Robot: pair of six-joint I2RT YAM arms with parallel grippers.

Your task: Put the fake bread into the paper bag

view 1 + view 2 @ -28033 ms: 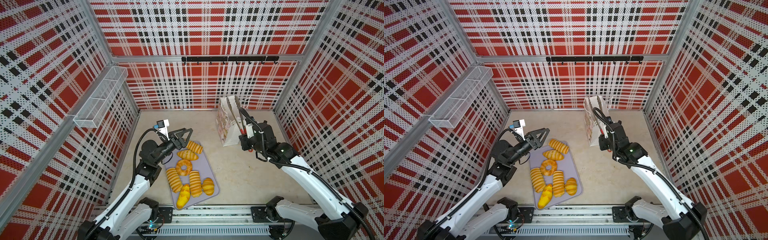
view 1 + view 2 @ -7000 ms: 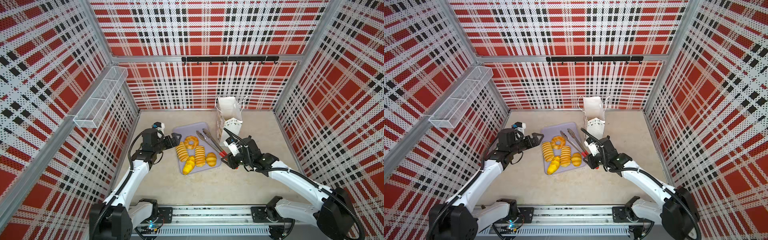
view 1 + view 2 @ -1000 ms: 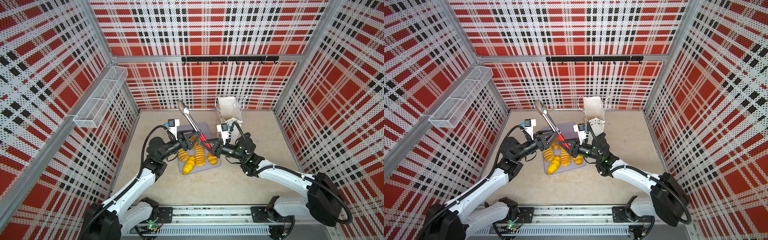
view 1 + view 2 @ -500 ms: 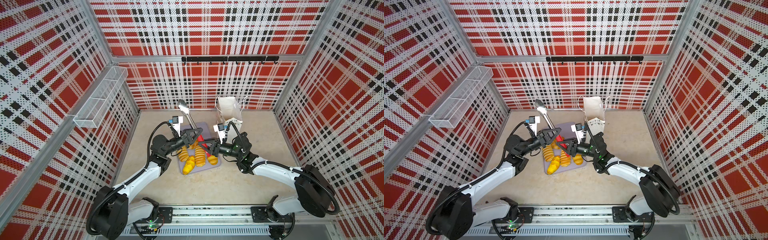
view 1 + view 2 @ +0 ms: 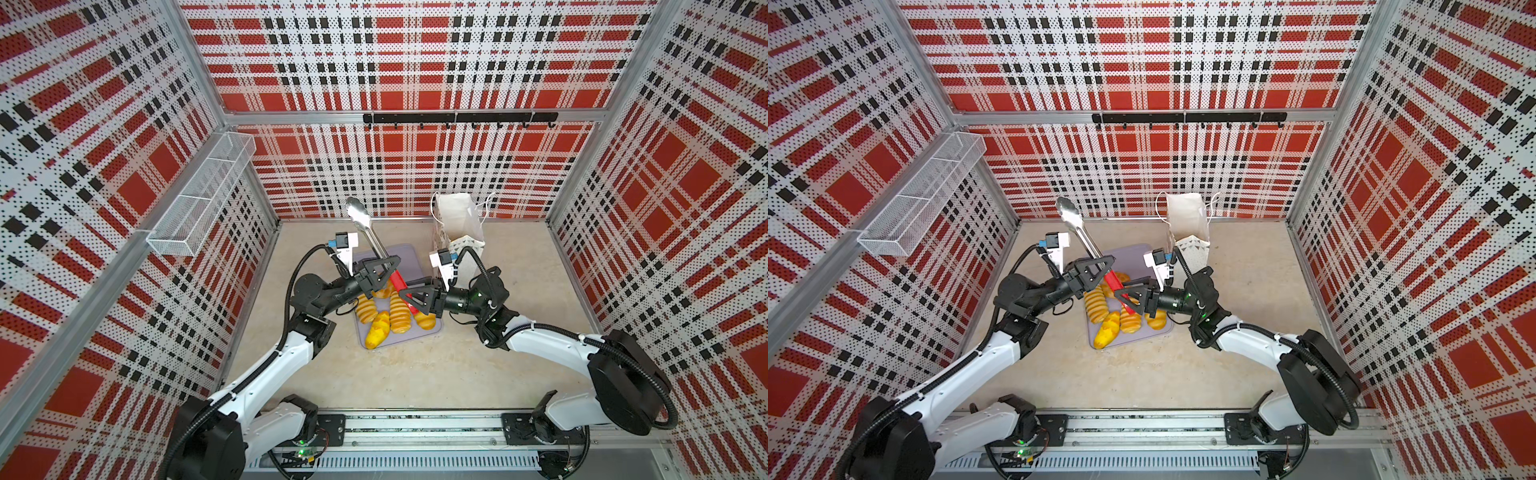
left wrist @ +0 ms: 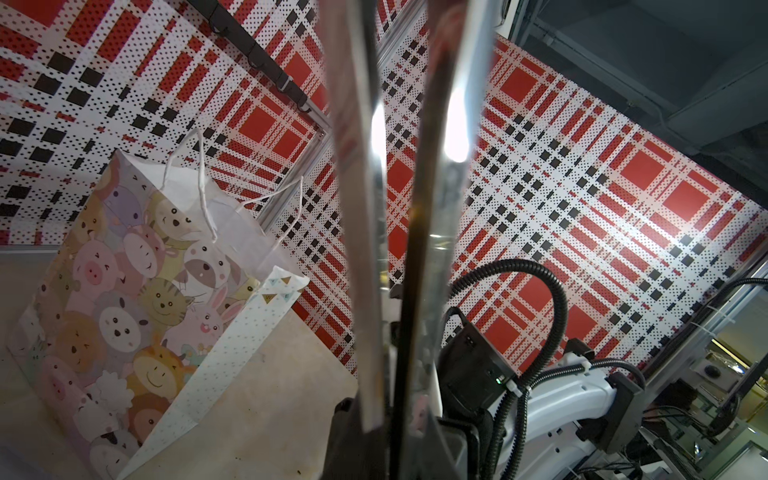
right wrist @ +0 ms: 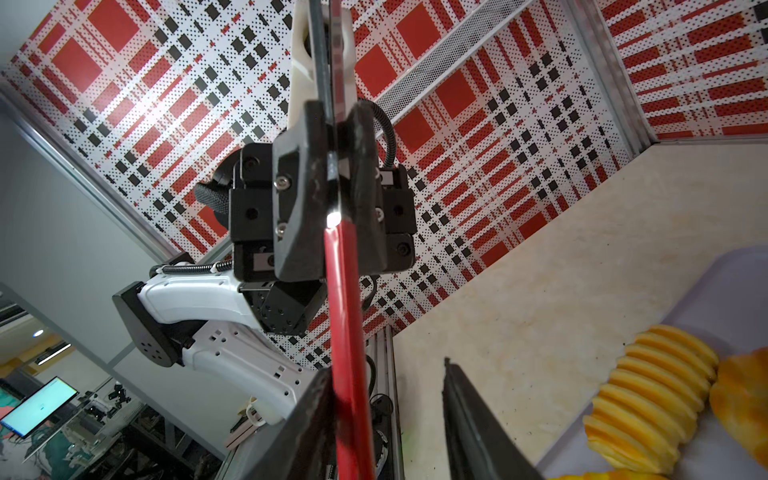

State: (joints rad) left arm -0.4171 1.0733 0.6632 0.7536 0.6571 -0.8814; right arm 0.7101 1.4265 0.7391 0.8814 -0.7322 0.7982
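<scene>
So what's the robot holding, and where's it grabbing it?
The left gripper pinches the tongs where the metal meets the red handle; the right gripper is open, gripping nothing.

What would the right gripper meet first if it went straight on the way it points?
Most likely the left gripper, shut on the tongs directly ahead of the right gripper, whose open jaws straddle the red handle. The gap is unclear.
</scene>
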